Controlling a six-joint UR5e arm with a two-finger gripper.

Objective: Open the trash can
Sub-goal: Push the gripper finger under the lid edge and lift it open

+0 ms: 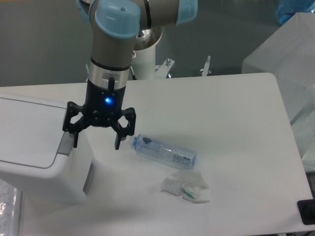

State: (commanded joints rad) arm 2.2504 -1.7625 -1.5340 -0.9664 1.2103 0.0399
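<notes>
The trash can (34,147) is a big white boxy bin at the left edge of the table, with its flat lid down and a grey push tab (65,143) on its right side. My gripper (96,143) hangs open beside the bin's right edge, fingers pointing down. Its left finger (75,139) is right over the grey tab; whether it touches the tab I cannot tell. Its right finger (118,141) hangs over bare table. Nothing is between the fingers.
A clear plastic bottle (165,151) lies on its side just right of the gripper. A crumpled white wrapper (187,187) lies in front of it. A translucent box (290,64) stands at the far right.
</notes>
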